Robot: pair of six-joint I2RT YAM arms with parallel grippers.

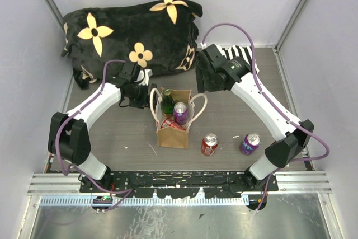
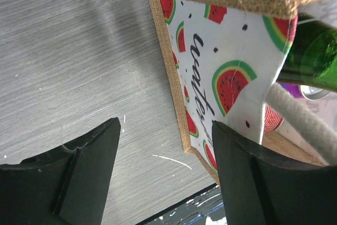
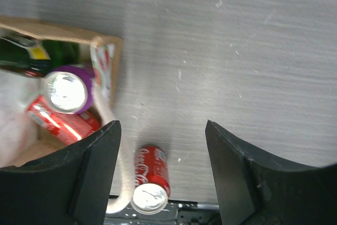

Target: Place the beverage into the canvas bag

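- The canvas bag (image 1: pixel 172 136) stands upright mid-table. I count three drinks inside it: a green bottle (image 1: pixel 166 102), a purple can (image 1: pixel 180 113) and a red can (image 1: pixel 173 125) lying low.
- Two more sit out on the table to the bag's right — a loose red can (image 1: pixel 210 144) near it and a loose purple can (image 1: pixel 249 143) farther off.
- My left gripper (image 2: pixel 166 135) is spread wide and empty, just beside the bag's watermelon-print wall.
- My right gripper (image 3: pixel 162 130) has its jaws apart with nothing in them, above bare table right of the bag.
- I'd call it over halfway — two pickups left.
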